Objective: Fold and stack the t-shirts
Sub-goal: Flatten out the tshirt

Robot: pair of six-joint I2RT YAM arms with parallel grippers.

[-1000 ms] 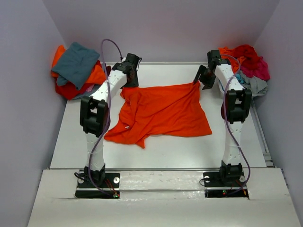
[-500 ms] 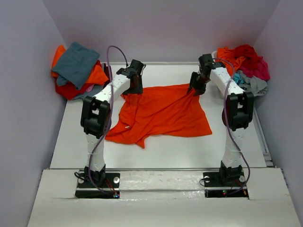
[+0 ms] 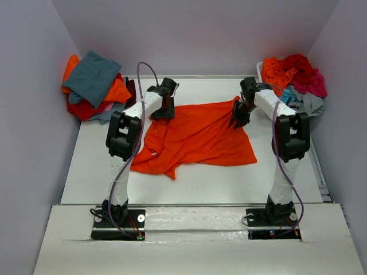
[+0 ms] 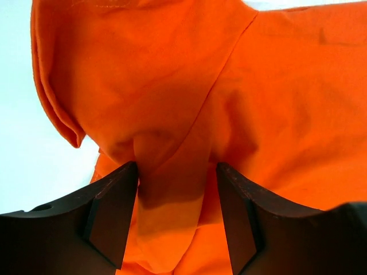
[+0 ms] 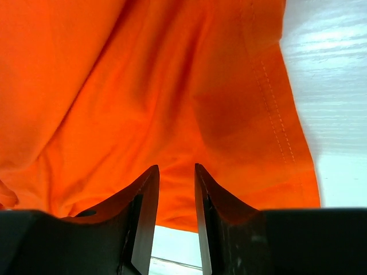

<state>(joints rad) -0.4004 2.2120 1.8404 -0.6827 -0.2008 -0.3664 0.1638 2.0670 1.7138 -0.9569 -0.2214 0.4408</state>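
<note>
Two robot arms bend over a bright orange t-shirt [image 3: 195,137] spread loosely on the white tabletop [image 3: 195,183], each working a far corner of the cloth.

The left tool [image 3: 161,113] is down on the shirt's far left corner. Its dark fingers [image 4: 114,212] stand spread wide, astride a raised fold of orange cloth that fills the space between them. A curled edge of the shirt lies just to the left of that tool, with bare tabletop past it.

The right tool [image 3: 238,119] sits at the shirt's far right corner. Its fingers [image 5: 143,223] are drawn close, with only a slim gap left between them. Orange cloth shows through the gap, and a strip of white tabletop shows at its near end. Whether the fingers are biting the cloth cannot be told from here. A stitched hem [image 5: 275,114] runs just to the right of that tool, and the tabletop begins beyond it.

The rest of the shirt lies rumpled between the two tools and on the side nearer the arms' bases, with a pointed flap at its near left.

A pile of t-shirts [image 3: 94,86], grey-teal on orange and red, lies well off to the left of the left tool. A heap of orange, red, magenta and grey shirts [image 3: 295,77] sits beside the right tool, on its right, in a white bin [image 3: 259,67].
</note>
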